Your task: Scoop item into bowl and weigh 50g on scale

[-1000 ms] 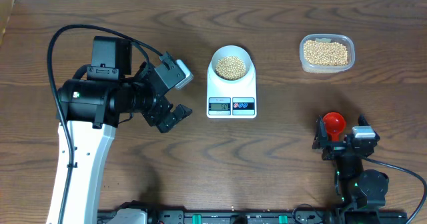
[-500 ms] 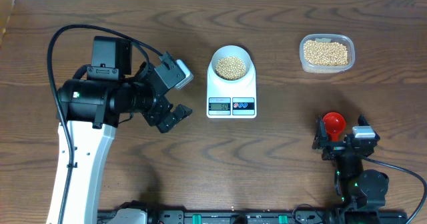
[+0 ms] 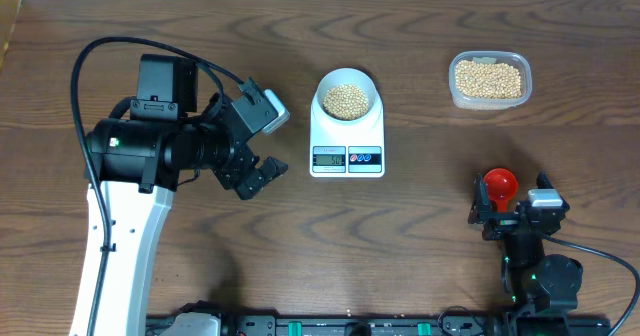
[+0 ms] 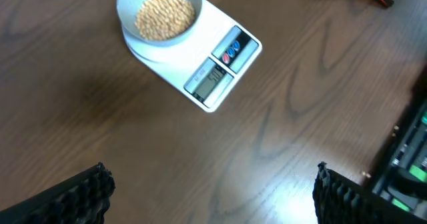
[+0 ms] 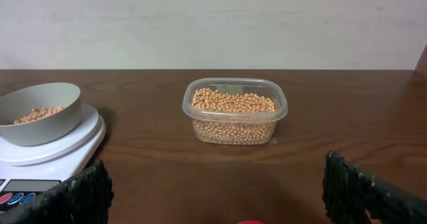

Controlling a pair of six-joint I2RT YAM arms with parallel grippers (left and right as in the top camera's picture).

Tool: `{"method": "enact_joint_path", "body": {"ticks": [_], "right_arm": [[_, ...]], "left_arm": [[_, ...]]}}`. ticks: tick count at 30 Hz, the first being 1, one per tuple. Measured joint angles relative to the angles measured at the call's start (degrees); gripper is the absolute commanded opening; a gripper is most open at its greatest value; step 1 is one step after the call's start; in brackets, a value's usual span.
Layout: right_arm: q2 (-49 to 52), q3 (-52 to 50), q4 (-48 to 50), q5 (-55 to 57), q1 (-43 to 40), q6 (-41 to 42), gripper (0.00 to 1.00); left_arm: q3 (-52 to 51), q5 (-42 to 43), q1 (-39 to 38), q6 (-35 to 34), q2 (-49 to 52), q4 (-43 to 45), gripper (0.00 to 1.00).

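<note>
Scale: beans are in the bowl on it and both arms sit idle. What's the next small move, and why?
Probably draw the left arm back, away from the scale. The bowl already holds beans, the left gripper and right gripper are open and empty, the red scoop lies unheld, and the display reads about 50.

A: What carries everything here?

B: A dark brown table [image 3: 420,246] with a strong wood grain, running the full width of the overhead view.

A: And what lies straight on it?

B: A white scale [image 3: 347,136] stands near the middle, towards the back, with its display edge facing the front. A clear plastic tub [image 3: 489,80] stands to its right, well apart and slightly farther back. A red scoop [image 3: 500,184] lies nearer the front right, apart from both.

A: Does the scoop rest flat?

B: I cannot tell.
</note>
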Motion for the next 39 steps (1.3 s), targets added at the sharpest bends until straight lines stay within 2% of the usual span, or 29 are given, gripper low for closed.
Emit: {"method": "enact_joint_path", "body": {"ticks": [6,12,15,24,31,39], "right_arm": [[0.0,0.0,0.0,0.0,0.0,0.0,0.99],[0.0,0.0,0.0,0.1,0.0,-0.1,0.99],[0.0,0.0,0.0,0.2,0.0,-0.2,0.99],[0.0,0.0,0.0,0.4,0.0,-0.2,0.99],[0.0,0.0,0.0,0.4,0.0,-0.2,0.99],[0.0,0.0,0.0,0.4,0.0,-0.2,0.99]], "left_arm": [[-0.4,0.1,0.0,0.0,-1.0,-1.0,0.98],[-8.7,1.4,0.0,-1.0,-10.6,7.1,0.98],[-14.9,1.7,0.0,-5.4,-16.3,14.1,0.98],[-37.4,-0.2,0.6,-26.4,-35.4,37.0,0.98],[-46.4,-4.5,5.3,-42.1,-48.1,39.4,0.98],[-54.6,-9.6,9.3,-49.2,-58.3,44.8,0.98]]}}
